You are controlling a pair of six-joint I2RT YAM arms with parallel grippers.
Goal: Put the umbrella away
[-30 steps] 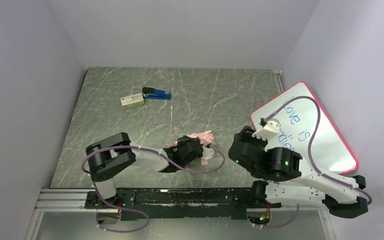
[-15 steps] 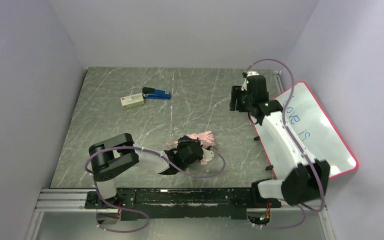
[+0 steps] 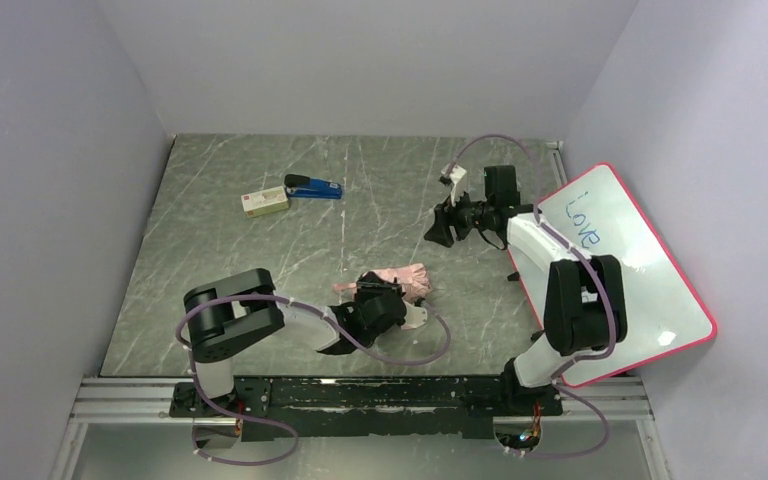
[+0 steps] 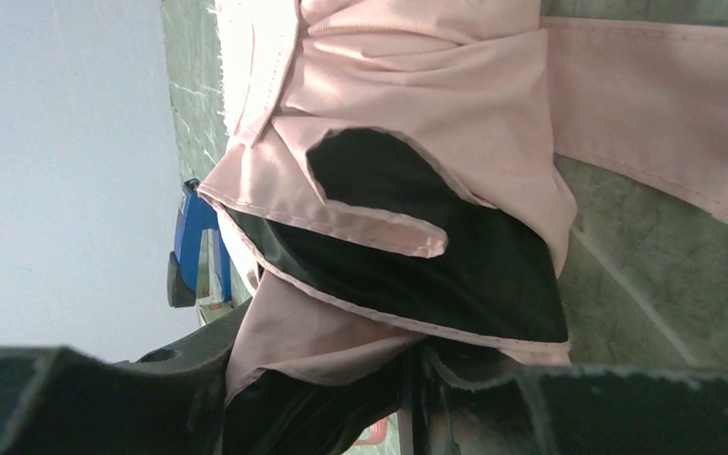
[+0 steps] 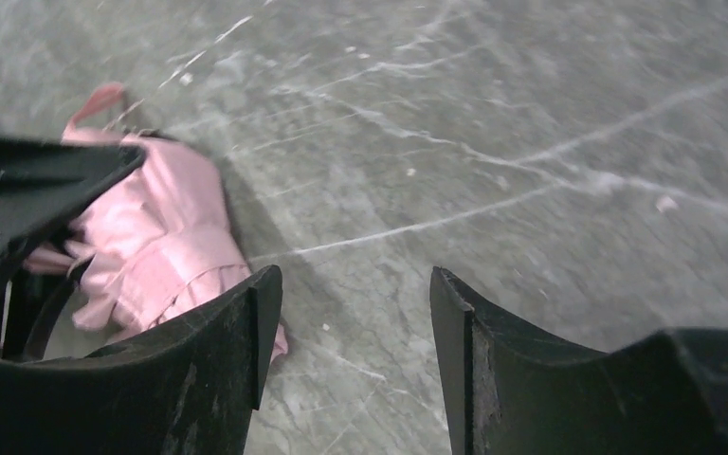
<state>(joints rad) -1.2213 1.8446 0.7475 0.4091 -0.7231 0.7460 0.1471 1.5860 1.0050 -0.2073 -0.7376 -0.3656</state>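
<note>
left claw point(image 3: 388, 298) clamped on umbrella point(image 3: 407, 276) fabric, near centre | shaft, handle hidden beneath it | right claw point(image 5: 353, 282) apart, empty, above far-right table point(image 3: 260, 270)

1 umbrella point(image 3: 407, 276), 1 stapler point(image 3: 315, 187), 1 sm. box point(image 3: 265, 202), 1 whiteboard point(image 3: 640, 290) (w/ writing).

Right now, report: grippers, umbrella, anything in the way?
Left gripper shut on umbrella. Right gripper open, empty, apart from it. Blue stapler, small box far off.
</note>
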